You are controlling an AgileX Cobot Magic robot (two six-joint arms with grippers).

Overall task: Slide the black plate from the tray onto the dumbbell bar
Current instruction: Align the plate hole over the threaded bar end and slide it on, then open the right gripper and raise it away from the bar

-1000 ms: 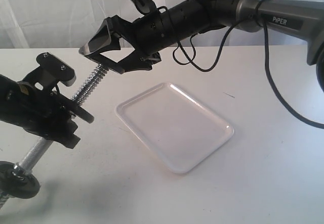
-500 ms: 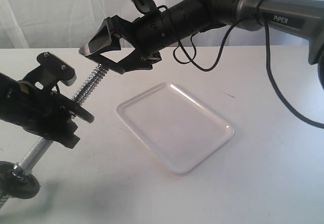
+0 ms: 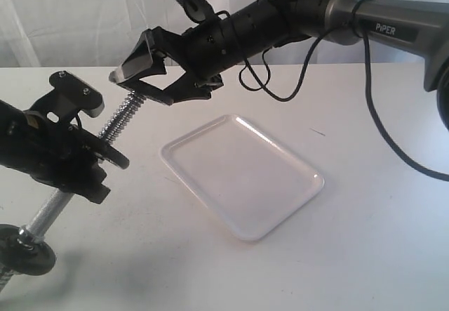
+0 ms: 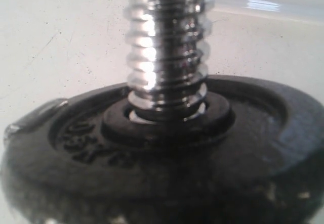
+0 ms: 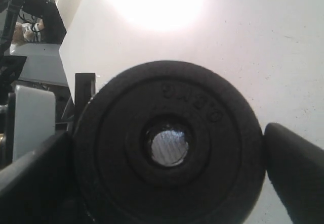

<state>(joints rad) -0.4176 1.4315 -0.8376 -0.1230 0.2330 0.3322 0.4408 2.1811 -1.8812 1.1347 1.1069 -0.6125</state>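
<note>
My right gripper [image 3: 140,86] is shut on the black plate [image 3: 144,91], holding it by its rim above the table. In the right wrist view the plate [image 5: 212,168] fills the gap between both fingers, and the bar's end [image 5: 169,147] shows in its centre hole. The dumbbell bar [image 3: 126,118] tilts up to the right, its threaded tip at the plate. My left gripper [image 3: 88,167] is shut on the bar's middle, behind another black disc [image 3: 114,158] threaded on it [image 4: 253,148]. The white tray [image 3: 245,177] lies empty on the table.
A further black disc [image 3: 27,249] sits at the bar's low end near the table's front left. The right arm [image 3: 316,5] and its hanging cable [image 3: 372,107] cross above the back of the table. A white curtain hangs behind.
The right gripper with the plate has stayed at the bar's tip. The left arm and bar have stayed in place.
</note>
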